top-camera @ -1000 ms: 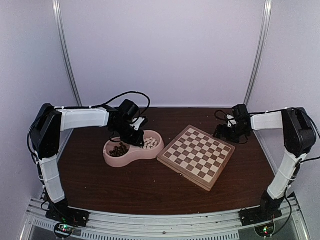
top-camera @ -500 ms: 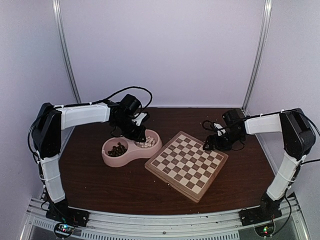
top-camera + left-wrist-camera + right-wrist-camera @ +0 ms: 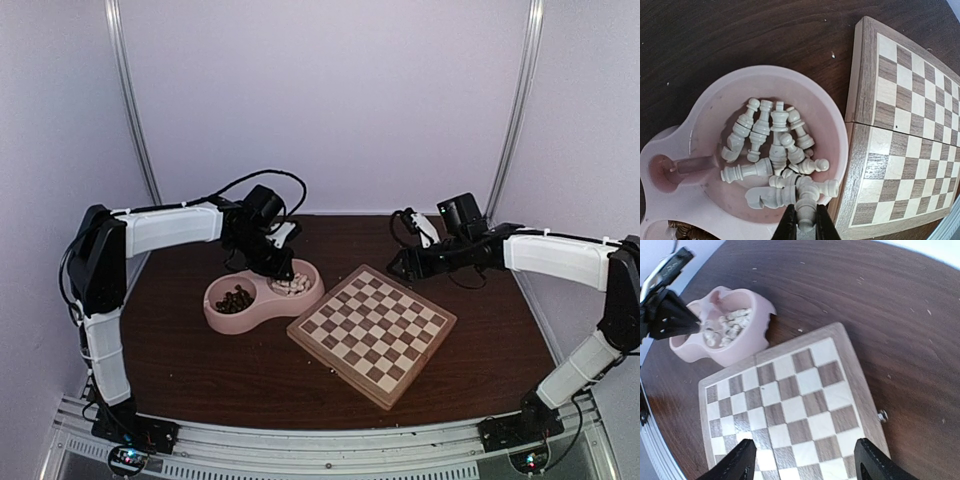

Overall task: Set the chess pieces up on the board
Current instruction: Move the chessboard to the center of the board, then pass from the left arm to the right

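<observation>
Wooden board [image 3: 372,322] has slid left, seemingly touching pink dish [image 3: 250,318]

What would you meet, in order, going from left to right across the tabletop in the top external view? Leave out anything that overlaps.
dark brown pieces → cream-white pieces → board

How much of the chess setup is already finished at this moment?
Done: nothing yet, every square of the board is bare. In hand: the left fingers are shut on one white piece at the pink dish. The right fingers hang open and empty near the board's far corner. Left: all the white pieces and the dark pieces in the dish.
</observation>
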